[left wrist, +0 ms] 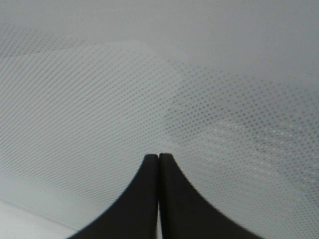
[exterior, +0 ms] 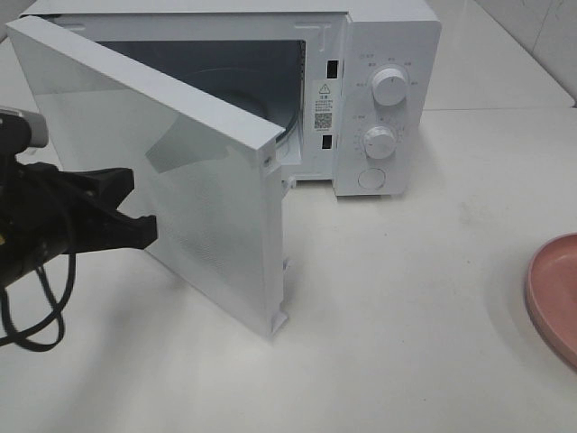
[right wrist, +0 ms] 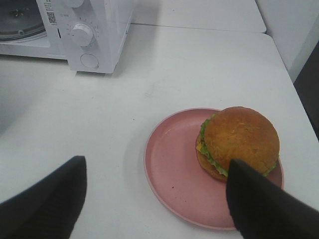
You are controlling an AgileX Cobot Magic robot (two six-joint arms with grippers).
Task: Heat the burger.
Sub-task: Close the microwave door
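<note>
The burger (right wrist: 240, 141), with a golden-brown bun and green lettuce, sits on the pink plate (right wrist: 172, 172) in the right wrist view. My right gripper (right wrist: 157, 162) hovers above the plate, open, with one finger at the burger's near side and the other well off the plate; nothing is held. The exterior view shows only the plate's rim (exterior: 552, 293) at the right edge. The white microwave (exterior: 383, 99) stands at the back with its door (exterior: 180, 171) swung partly open. My left gripper (exterior: 146, 230) is shut and empty, its fingertips (left wrist: 151, 162) close against the door's dotted window.
The glass turntable (right wrist: 17, 20) shows inside the microwave cavity. Two knobs and a button (exterior: 371, 178) sit on the panel to the right of the cavity. The table's right edge (right wrist: 294, 84) lies just beyond the plate. A black cable (exterior: 41, 316) hangs under the left arm.
</note>
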